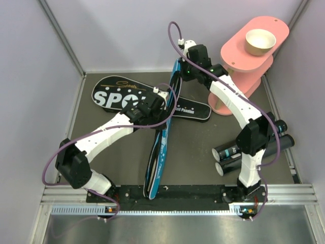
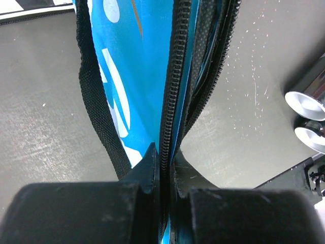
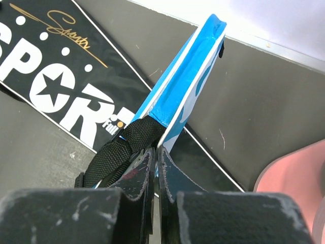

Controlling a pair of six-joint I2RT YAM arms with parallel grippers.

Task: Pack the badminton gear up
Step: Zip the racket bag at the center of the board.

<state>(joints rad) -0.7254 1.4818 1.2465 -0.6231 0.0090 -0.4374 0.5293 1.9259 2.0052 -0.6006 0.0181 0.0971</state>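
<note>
A blue racket bag (image 1: 158,157) stands on its edge, running from the near rail toward the back wall. My left gripper (image 1: 163,104) is shut on its black zipper edge (image 2: 170,76) about halfway along. My right gripper (image 1: 180,71) is shut on the bag's white-trimmed rim (image 3: 188,71) at the far end, beside a black woven strap (image 3: 114,152). A black racket bag (image 1: 114,96) lettered SPORT lies flat behind and under the blue one. Two black tubes (image 1: 227,152) lie side by side at the right, their silver ends (image 2: 304,104) showing in the left wrist view.
A pink tiered stand (image 1: 238,58) stands at the back right with a tan bowl (image 1: 260,41) on top; its edge (image 3: 299,178) is close to my right gripper. Grey walls close off the left, back and right. A metal rail (image 1: 193,193) runs along the near edge.
</note>
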